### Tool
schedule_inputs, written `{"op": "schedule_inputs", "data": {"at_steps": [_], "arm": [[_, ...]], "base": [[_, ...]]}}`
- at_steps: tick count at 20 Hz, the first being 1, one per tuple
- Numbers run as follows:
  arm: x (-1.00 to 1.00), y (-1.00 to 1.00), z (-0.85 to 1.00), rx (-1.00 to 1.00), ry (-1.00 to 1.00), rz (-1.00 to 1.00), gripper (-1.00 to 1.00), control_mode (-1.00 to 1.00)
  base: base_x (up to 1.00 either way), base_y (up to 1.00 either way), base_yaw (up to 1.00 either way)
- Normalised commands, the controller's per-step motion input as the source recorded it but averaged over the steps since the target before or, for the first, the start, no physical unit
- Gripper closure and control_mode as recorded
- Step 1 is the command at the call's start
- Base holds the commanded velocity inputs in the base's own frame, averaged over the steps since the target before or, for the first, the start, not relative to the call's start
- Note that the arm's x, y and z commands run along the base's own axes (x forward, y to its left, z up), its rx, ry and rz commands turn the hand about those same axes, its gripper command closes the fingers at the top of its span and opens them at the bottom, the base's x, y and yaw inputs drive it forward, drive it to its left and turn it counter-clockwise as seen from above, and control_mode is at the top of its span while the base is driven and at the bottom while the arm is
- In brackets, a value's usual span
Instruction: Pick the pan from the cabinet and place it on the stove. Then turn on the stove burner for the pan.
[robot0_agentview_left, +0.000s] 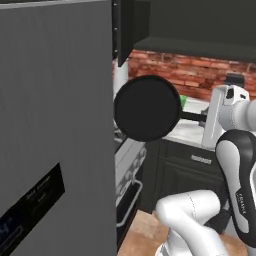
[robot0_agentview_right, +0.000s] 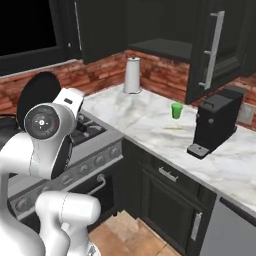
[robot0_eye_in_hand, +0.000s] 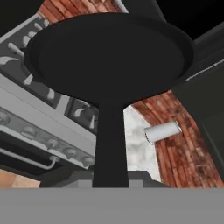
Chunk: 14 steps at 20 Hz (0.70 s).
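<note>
Brick backsplash and pale marble counter (robot0_agentview_right: 150, 117) run behind the action, and the pan (robot0_agentview_left: 147, 108) is up in the air at centre frame of the left base view, tipped on edge with its round black face toward the camera. The gripper (robot0_agentview_left: 212, 119) at centre right has its fingers pinched on the handle's far end. In the hand view the handle runs straight up the middle to the bowl, with the stove (robot0_eye_in_hand: 39, 118) at the left, grates and knob row showing.

That pan looks rigid and fairly heavy, so held by the handle tip it'll want to sag or twist; a grip nearer the bowl would steady it.

Count: one pan, one stove, one cabinet (robot0_agentview_right: 165, 30) standing open at upper centre, one coffee machine (robot0_agentview_right: 215, 122), one green cup (robot0_agentview_right: 176, 110), one paper-towel roll (robot0_agentview_right: 132, 75).
</note>
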Motion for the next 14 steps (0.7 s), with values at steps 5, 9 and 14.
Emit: {"op": "schedule_inputs", "data": {"at_steps": [5, 9, 14], "arm": [[0.00, 0.00, 0.00, 0.00, 0.00, 0.00, 1.00, 1.00], [0.00, 0.00, 0.00, 0.00, 0.00, 0.00, 1.00, 1.00], [0.00, 0.00, 0.00, 0.00, 0.00, 0.00, 1.00, 1.00]], "base": [[0.00, -0.14, 0.26], [0.00, -0.34, 0.25], [0.00, -0.32, 0.25]]}}
